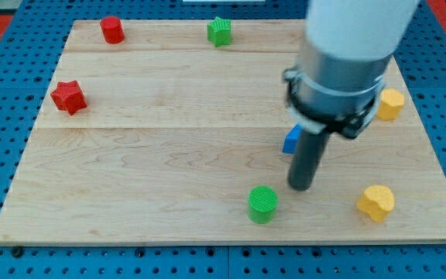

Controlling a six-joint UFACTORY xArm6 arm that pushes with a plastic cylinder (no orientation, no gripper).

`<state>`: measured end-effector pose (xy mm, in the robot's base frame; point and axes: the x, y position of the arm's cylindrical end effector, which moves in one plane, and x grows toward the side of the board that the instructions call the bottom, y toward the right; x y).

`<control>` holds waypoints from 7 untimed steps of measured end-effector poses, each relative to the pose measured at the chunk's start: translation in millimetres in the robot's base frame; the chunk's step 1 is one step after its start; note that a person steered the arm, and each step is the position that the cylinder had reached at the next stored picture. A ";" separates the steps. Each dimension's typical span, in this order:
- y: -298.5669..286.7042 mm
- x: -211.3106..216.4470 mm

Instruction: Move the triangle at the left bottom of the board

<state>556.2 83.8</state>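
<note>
My tip (301,187) rests on the wooden board (169,155) at the lower right of centre. A blue block (291,140), shape unclear and partly hidden by the rod, sits just above and left of the tip. A green round block (263,204) lies just below and left of the tip, apart from it. No triangle is plain to see at the board's bottom left.
A red star block (68,97) lies at the left edge. A red block (112,29) and a green star block (220,32) lie along the top. Two yellow blocks lie at the right: one (391,104) by the arm, one (375,203) lower down. The arm's body (347,62) covers the upper right.
</note>
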 end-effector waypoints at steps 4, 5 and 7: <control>-91.7 -25.3; 34.6 -25.7; 27.6 -95.9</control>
<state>460.2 111.4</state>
